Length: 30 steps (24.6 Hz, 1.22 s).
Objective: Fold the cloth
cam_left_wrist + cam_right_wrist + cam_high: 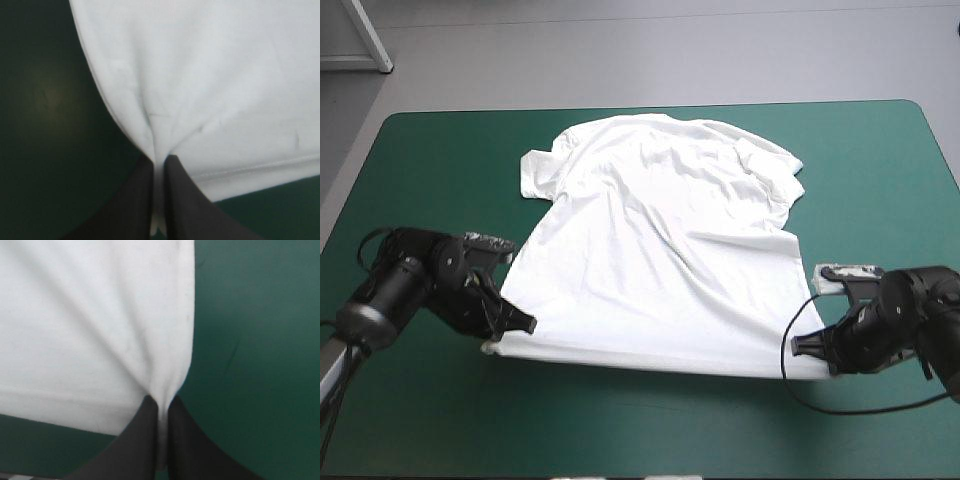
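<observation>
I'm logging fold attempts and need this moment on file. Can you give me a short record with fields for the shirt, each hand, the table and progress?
T-shirt: white, spread out on the table, wrinkled, neck toward the far edge
left hand: shut on the T-shirt's near left corner
right hand: shut on the T-shirt's near right corner
table: teal-green cover, bare around the T-shirt
fold: not yet started, no layer turned over

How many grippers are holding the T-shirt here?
2: the left gripper pinches the T-shirt's near hem corner on its side, the right gripper the opposite near hem corner. Nothing seems hidden.
</observation>
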Available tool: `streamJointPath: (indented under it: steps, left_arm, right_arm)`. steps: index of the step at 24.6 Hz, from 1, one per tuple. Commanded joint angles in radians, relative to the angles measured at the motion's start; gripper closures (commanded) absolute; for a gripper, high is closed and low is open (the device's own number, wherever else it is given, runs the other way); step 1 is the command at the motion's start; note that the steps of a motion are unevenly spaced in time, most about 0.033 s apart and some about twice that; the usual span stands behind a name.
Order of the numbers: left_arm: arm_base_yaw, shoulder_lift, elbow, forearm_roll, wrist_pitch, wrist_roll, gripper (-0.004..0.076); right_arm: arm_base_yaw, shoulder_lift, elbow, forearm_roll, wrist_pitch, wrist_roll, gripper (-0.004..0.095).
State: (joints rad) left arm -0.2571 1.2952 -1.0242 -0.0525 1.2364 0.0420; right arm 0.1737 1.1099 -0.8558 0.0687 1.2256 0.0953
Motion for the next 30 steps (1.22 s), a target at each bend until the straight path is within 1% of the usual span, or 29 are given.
streamJointPath:
  steps: [1,4,5,9,11,13,14,15,16,17,19,20,21,22,23,24,28,30]
  left_arm:
    - [-0.003,-0.139,0.166,-0.026,0.053,-0.048,0.0733]
    - [-0.003,-0.171,0.272,-0.056,0.055,-0.049,0.0733]
    - [-0.003,-0.174,0.307,-0.063,0.059,-0.049,0.0733]
    - [-0.003,-0.174,0.323,-0.068,0.059,-0.049,0.0733]
    - [-0.003,-0.174,0.323,-0.054,0.057,-0.042,0.0731]
    - [-0.003,-0.174,0.323,-0.056,0.057,-0.011,0.0690]
    - [-0.003,-0.174,0.323,-0.060,0.057,0.002,0.0650]
    - [-0.003,-0.174,0.323,-0.060,0.057,0.002,0.0601]
    - [-0.003,-0.174,0.323,-0.060,0.057,0.002,0.0559]
    - [-0.003,-0.174,0.323,-0.059,0.057,0.012,0.0500]
    - [-0.003,-0.174,0.321,-0.054,0.044,0.015,0.0389]
    - [-0.003,-0.174,0.321,-0.054,0.034,0.015,0.0325]
    - [-0.003,-0.174,0.321,-0.054,0.016,0.015,0.0267]
    - [-0.003,-0.174,0.321,-0.054,-0.002,0.015,0.0227]
    - [-0.003,-0.174,0.318,-0.054,-0.022,0.015,0.0190]
    - [-0.003,-0.174,0.310,-0.054,-0.042,0.015,0.0169]
    - [-0.003,-0.164,0.220,-0.015,-0.151,-0.018,0.0163]
    - [-0.003,-0.135,0.136,0.038,-0.168,-0.042,0.0163]
  right_arm:
    - [-0.009,-0.109,0.107,0.050,-0.005,0.010,0.0922]
    - [-0.009,-0.146,0.177,0.084,-0.002,0.010,0.0920]
    - [-0.009,-0.154,0.205,0.112,-0.002,0.012,0.0920]
    - [-0.009,-0.156,0.246,0.147,-0.002,0.009,0.0921]
    - [-0.009,-0.154,0.250,0.143,-0.002,-0.050,0.0917]
    - [-0.009,-0.154,0.250,0.143,-0.002,-0.104,0.0816]
    - [-0.009,-0.154,0.250,0.145,-0.002,-0.119,0.0701]
    - [-0.009,-0.154,0.250,0.147,-0.002,-0.127,0.0610]
    - [-0.009,-0.154,0.248,0.147,-0.002,-0.130,0.0487]
    - [-0.009,-0.154,0.242,0.147,-0.005,-0.131,0.0360]
    - [-0.009,-0.154,0.227,0.140,-0.011,-0.128,0.0179]
    - [-0.009,-0.154,0.210,0.133,-0.024,-0.119,0.0068]
    - [-0.009,-0.154,0.196,0.119,-0.033,-0.108,0.0035]
    - [-0.009,-0.154,0.175,0.106,-0.035,-0.095,0.0003]
    - [-0.009,-0.154,0.146,0.085,-0.046,-0.080,-0.0005]
    - [-0.009,-0.154,0.126,0.069,-0.054,-0.064,-0.0005]
    - [-0.009,-0.149,0.043,0.026,-0.075,-0.038,-0.0005]
    - [-0.009,-0.133,0.022,0.020,-0.072,-0.038,-0.0002]
